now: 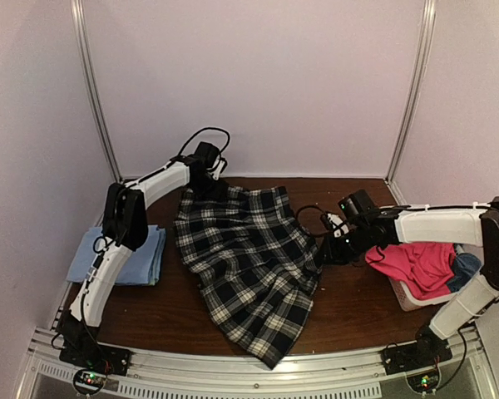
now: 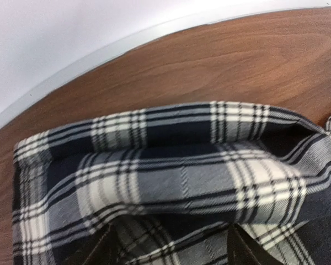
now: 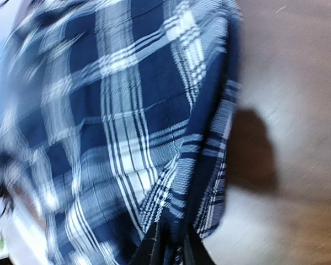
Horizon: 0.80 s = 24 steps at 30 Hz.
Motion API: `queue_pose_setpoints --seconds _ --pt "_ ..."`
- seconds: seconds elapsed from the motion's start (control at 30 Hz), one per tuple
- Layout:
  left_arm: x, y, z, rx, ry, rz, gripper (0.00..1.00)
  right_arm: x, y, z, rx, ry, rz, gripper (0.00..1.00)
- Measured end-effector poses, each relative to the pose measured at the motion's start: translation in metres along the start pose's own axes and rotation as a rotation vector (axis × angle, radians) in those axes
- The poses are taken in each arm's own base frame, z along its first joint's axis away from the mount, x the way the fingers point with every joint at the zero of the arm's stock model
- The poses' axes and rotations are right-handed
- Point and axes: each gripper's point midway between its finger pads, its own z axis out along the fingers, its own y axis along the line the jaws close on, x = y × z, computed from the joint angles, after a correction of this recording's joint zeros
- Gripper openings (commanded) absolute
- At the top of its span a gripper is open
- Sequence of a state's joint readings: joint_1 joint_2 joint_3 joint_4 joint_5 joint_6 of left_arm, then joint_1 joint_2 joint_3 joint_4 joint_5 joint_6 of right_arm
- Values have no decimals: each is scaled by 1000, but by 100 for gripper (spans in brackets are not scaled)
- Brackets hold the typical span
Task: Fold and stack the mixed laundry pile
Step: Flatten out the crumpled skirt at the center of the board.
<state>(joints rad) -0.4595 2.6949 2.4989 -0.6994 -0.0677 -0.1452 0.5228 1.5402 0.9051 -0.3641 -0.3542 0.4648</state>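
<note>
The black-and-white plaid shirt (image 1: 249, 258) lies spread across the middle of the table. At its far left corner my left gripper (image 1: 209, 186) stands open, its fingers (image 2: 107, 248) wide apart either side of a raised fold of plaid (image 2: 176, 182). My right gripper (image 1: 327, 248) is at the shirt's right edge, and in the right wrist view it (image 3: 171, 248) pinches a narrow fold of plaid (image 3: 204, 182). The rest of the mixed laundry pile is apart: a folded light blue shirt (image 1: 121, 253) at the left, and hot-pink trousers (image 1: 416, 264) with a duller blue cloth (image 1: 466, 266) at the right.
The pink and blue garments sit in a white basket (image 1: 403, 293) at the table's right edge, under my right arm. The shirt's lower end reaches the near edge between the arm bases. White walls close the back and sides. Bare brown wood (image 1: 358, 307) shows right of the shirt.
</note>
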Motion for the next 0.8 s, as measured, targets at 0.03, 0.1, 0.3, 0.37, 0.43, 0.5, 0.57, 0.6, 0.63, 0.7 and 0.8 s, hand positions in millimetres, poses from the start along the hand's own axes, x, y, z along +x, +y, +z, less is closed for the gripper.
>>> queue_pose_setpoints --seconds 0.03,0.1,0.3,0.37,0.43,0.5,0.57,0.6,0.63,0.7,0.8 --pt "0 1 -5 -1 9 21 72 16 12 -4 -61 26 21 26" --pt "-3 -1 -15 7 -7 40 73 25 20 -13 -88 33 29 47" --pt "4 -25 -115 57 -27 121 74 -29 20 -67 -31 -171 20 48" --pt "-5 -44 -153 80 -92 147 74 -51 27 -75 -33 -214 -11 45" --pt "0 -70 -194 119 -145 184 74 -64 38 -71 -58 -218 -46 42" --pt "15 -98 -225 172 -176 214 73 -64 52 -57 -99 -188 -83 40" --pt "39 -123 -240 240 -176 225 73 -55 66 -40 -148 -135 -118 37" --pt "51 -131 -242 268 -162 224 72 -48 74 -31 -173 -100 -134 36" --pt "71 -136 -239 295 -132 217 72 -41 80 -21 -195 -69 -147 34" --pt "106 -135 -226 310 -55 200 72 -27 89 -4 -223 -14 -169 32" --pt "157 -128 -206 302 72 180 72 -9 91 15 -251 40 -176 29"
